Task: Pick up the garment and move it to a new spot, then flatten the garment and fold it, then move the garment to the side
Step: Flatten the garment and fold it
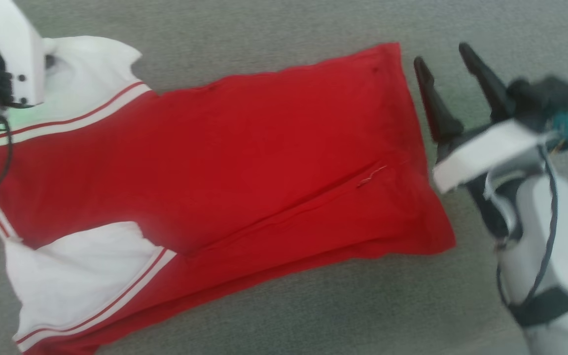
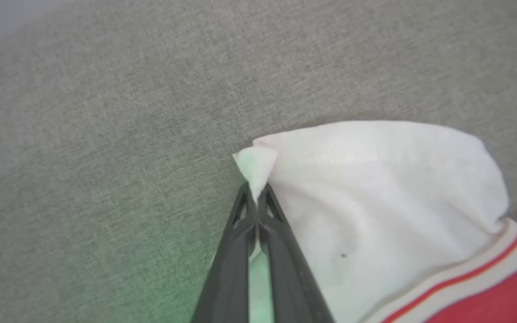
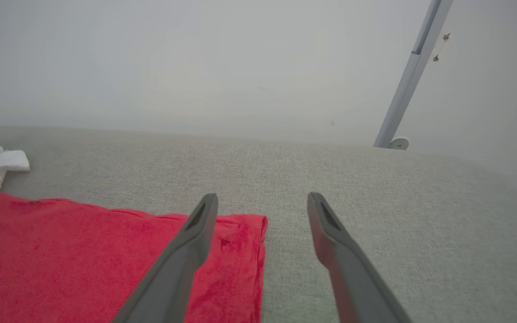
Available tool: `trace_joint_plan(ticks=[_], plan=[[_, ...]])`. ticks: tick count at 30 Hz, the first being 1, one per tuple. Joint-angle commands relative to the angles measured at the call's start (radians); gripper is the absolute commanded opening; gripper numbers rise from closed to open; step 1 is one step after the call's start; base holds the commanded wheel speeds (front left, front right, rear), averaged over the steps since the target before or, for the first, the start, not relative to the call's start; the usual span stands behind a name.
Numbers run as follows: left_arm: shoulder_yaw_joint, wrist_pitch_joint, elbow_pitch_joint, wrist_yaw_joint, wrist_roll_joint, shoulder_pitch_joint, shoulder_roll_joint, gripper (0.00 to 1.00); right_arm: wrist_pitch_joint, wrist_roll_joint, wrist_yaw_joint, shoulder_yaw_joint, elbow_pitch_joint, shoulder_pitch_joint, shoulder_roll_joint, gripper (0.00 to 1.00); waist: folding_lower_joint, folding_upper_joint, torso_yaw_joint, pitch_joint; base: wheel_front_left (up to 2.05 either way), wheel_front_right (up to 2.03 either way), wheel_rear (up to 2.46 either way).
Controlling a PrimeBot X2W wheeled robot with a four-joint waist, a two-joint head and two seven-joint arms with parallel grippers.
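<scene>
The garment (image 1: 244, 162), a bright red soft T-shirt with white, stripe-edged short sleeves, lies spread across the middle of a grey woven fabric surface (image 1: 274, 29), collar end to the left and hem to the right. The left gripper (image 2: 255, 197) is pinched tight on the tip of the far white sleeve (image 2: 375, 188). The right gripper (image 1: 442, 56) hovers just beside the far corner of the hem with its jaws wide apart and nothing between them. The step in hand is probably flattening. The sleeve is best drawn outward, low and parallel to the surface, gently enough that the body does not drag (a diagonal crease crosses the near right part). Holding the hem corner with the free gripper would give counter-tension. Beyond the surface rise a pale plain wall (image 3: 195, 67) and a slanted grey metal rail (image 3: 413, 76).
</scene>
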Motion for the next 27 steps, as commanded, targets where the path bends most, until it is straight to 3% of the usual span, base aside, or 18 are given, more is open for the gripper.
trace_joint_plan(ticks=[1, 9, 18, 19, 20, 21, 27], plan=[[-0.017, -0.001, 0.015, -0.007, 0.003, 0.014, -0.023, 0.00, 0.037, 0.017, -0.001, 0.005, 0.040, -0.046, -0.015, 1.00, 0.0000, 0.0000, 0.018, -0.008, 0.00, 0.00, 0.00], [-0.031, -0.042, 0.052, -0.020, 0.002, -0.023, -0.084, 0.00, 0.320, 0.111, 0.000, 0.089, 0.243, -0.211, -0.084, 1.00, 0.0000, 0.0000, 0.065, -0.015, 0.00, 0.00, 0.00], [-0.041, -0.080, 0.084, -0.024, -0.011, -0.043, -0.108, 0.00, 0.616, 0.244, 0.000, 0.174, 0.400, -0.320, -0.084, 1.00, 0.0000, 0.0000, 0.077, -0.009, 0.00, 0.00, 0.00], [-0.044, -0.087, 0.084, -0.024, -0.012, -0.044, -0.110, 0.00, 0.648, 0.257, 0.000, 0.182, 0.415, -0.331, -0.084, 0.79, 0.0000, 0.0000, 0.078, -0.009, 0.00, 0.00, 0.00], [-0.046, -0.092, 0.084, -0.024, -0.014, -0.046, -0.111, 0.00, 0.675, 0.264, 0.000, 0.198, 0.426, -0.342, -0.088, 0.35, 0.0000, 0.0000, 0.079, -0.009, 0.00, 0.00, 0.00], [-0.049, -0.099, 0.082, -0.024, -0.015, -0.048, -0.112, 0.00, 0.692, 0.269, 0.000, 0.211, 0.433, -0.354, -0.095, 0.00, 0.0000, 0.0000, 0.080, -0.008, 0.00, 0.00, 0.00], [-0.066, -0.130, 0.067, -0.025, -0.021, -0.062, -0.109, 0.00, 0.689, 0.290, -0.001, 0.238, 0.460, -0.413, -0.120, 0.00, 0.0000, 0.0000, 0.095, -0.015, 0.00, 0.00, 0.00]])
